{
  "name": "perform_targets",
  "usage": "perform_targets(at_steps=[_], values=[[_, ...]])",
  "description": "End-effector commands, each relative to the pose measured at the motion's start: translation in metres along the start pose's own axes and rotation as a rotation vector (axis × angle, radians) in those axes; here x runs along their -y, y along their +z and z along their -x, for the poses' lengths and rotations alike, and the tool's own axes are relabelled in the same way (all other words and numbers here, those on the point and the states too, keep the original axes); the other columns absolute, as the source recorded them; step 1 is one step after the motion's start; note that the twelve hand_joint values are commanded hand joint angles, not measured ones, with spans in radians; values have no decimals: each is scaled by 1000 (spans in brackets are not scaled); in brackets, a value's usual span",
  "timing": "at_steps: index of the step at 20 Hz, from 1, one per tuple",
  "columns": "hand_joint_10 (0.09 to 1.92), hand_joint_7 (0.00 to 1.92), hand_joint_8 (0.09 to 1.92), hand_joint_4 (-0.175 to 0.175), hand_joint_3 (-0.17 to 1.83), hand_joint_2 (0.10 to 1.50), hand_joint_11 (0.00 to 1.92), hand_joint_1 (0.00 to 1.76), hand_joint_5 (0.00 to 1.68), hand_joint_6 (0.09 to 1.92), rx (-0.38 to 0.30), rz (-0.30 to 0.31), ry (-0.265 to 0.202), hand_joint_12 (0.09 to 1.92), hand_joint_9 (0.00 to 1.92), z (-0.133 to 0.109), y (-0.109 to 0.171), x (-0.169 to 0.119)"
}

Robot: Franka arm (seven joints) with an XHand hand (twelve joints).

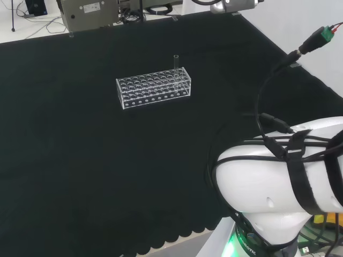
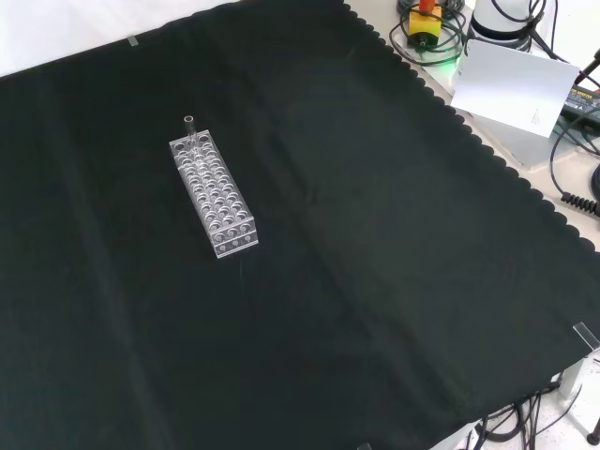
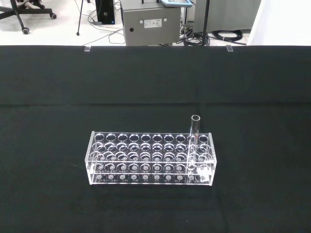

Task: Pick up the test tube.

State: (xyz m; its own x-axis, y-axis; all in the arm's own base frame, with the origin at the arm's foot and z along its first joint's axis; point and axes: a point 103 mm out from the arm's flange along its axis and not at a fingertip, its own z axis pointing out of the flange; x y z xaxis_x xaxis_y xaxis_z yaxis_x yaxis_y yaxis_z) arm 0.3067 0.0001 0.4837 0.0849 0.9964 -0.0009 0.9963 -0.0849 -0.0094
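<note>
A clear plastic rack [image 1: 154, 88] with several rows of holes stands on the black cloth. One clear test tube [image 1: 176, 61] stands upright in a hole at the rack's far right end in the head view. In the front view the rack [image 2: 214, 198] runs away from the camera, with the test tube [image 2: 189, 129] at its far end. The wrist view looks at the rack [image 3: 150, 159] from a distance, and the test tube [image 3: 194, 133] rises above its top plate near one end.
The arm's white link [image 1: 284, 176] with black cables stands at the head view's lower right. A grey box [image 3: 150, 22] and cables lie beyond the cloth's far edge. A white card [image 2: 511, 86] and cables sit off the cloth at the front view's upper right.
</note>
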Motion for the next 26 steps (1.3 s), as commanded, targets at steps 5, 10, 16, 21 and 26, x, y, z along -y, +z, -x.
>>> perform_targets(at_steps=[5,10,16,21,26], values=[[87,4,566,-48,438,833,4,627,119,108,2,-3,-9,1457,271,-1,2,-3],[87,0,573,-48,426,840,0,624,120,87,-14,-32,-29,1458,269,0,9,-17],[492,0,695,-51,398,850,0,635,163,87,-25,-94,-34,1515,134,5,25,-55],[886,0,785,-55,408,844,0,642,182,87,-14,-136,-25,1557,3,11,40,-92],[931,13,819,-59,415,841,0,650,192,87,-5,-162,-19,1581,18,14,54,-125]])
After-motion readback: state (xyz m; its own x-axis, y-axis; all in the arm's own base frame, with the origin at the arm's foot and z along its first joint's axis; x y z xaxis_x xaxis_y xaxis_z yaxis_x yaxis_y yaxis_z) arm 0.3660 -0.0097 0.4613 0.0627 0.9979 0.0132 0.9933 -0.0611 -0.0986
